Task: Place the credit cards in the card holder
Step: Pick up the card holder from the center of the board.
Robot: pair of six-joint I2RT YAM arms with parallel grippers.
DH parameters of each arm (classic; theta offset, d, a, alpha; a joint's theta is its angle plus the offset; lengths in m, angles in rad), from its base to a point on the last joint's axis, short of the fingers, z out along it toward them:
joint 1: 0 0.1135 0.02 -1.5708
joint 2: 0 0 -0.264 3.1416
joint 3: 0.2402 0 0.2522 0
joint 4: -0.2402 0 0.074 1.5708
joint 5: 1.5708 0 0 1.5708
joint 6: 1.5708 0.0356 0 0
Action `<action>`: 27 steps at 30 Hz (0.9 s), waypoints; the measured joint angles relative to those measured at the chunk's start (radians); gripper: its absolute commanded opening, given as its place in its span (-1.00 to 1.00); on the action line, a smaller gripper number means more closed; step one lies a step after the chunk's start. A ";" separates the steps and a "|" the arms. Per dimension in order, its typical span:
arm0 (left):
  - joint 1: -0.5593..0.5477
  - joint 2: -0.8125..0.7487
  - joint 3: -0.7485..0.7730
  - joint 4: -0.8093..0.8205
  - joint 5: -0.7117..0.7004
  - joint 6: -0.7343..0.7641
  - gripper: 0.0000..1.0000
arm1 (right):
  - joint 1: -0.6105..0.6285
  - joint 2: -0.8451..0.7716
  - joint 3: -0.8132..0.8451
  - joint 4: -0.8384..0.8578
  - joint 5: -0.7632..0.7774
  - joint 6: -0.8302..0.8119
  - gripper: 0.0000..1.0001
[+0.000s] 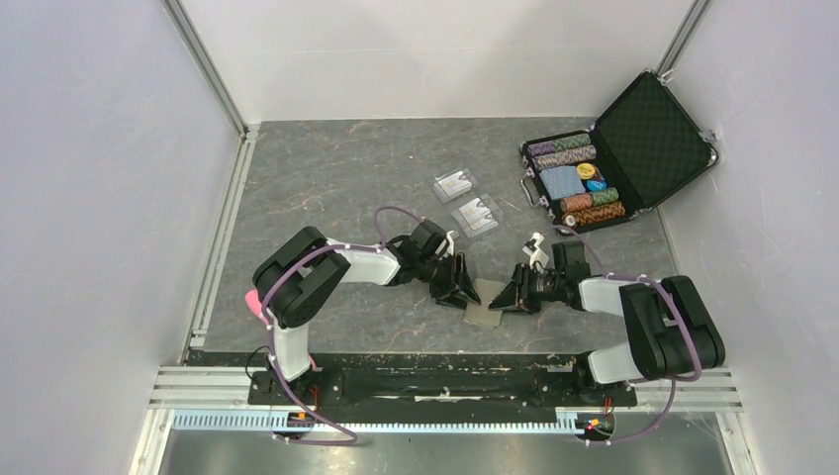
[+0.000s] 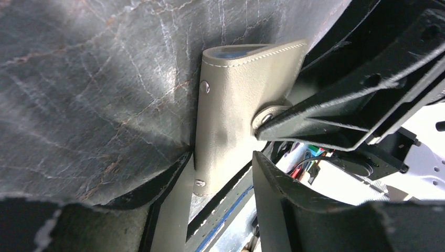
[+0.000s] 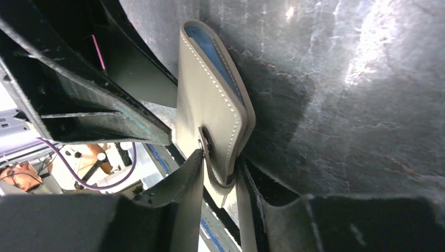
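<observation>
The card holder [image 1: 485, 315] is an olive-tan bifold, folded shut between the two grippers near the table's front edge. In the left wrist view its outer face [image 2: 231, 100] shows rivets and a round snap. My left gripper [image 2: 222, 157] [image 1: 463, 295] straddles its near end, a finger against each long edge. In the right wrist view the holder [image 3: 204, 100] is edge-on with blue lining at its top. My right gripper [image 3: 221, 157] [image 1: 510, 297] pinches its snap end, one fingertip on the snap and the other on the back face. The credit cards are hidden in every view.
Two clear plastic card cases [image 1: 455, 183] [image 1: 476, 216] lie behind the grippers. An open black poker-chip case [image 1: 633, 148] stands at the back right. The table's front rail [image 1: 416, 356] runs just below the holder. Walls close in the left and right sides.
</observation>
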State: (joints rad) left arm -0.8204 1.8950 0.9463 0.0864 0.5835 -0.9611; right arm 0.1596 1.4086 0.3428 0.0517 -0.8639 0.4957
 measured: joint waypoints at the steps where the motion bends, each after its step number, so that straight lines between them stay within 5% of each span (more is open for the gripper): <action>1: 0.000 0.000 -0.006 0.013 0.003 -0.003 -0.01 | 0.004 0.015 -0.003 0.018 0.001 0.011 -0.84; 2: 0.000 0.000 -0.011 0.021 0.005 -0.005 0.00 | 0.005 0.025 -0.003 0.026 0.002 0.011 -1.00; 9: 0.007 -0.041 -0.037 0.034 -0.020 -0.008 0.25 | 0.013 0.009 0.033 0.020 -0.014 0.025 -1.00; 16: 0.041 -0.229 -0.098 0.050 -0.033 -0.008 0.30 | 0.016 -0.093 0.123 0.019 -0.065 0.040 -1.00; 23: 0.049 -0.330 -0.170 0.158 -0.006 -0.016 0.03 | 0.016 -0.138 0.185 0.032 -0.135 0.090 -1.00; 27: 0.052 -0.358 -0.203 0.226 0.003 -0.033 -0.40 | 0.018 -0.143 0.195 0.046 -0.157 0.114 -1.00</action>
State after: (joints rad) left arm -0.7685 1.5372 0.7437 0.3122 0.5869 -0.9939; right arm 0.1772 1.2652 0.5381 0.0975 -1.0210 0.6098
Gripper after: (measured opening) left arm 0.459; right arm 0.057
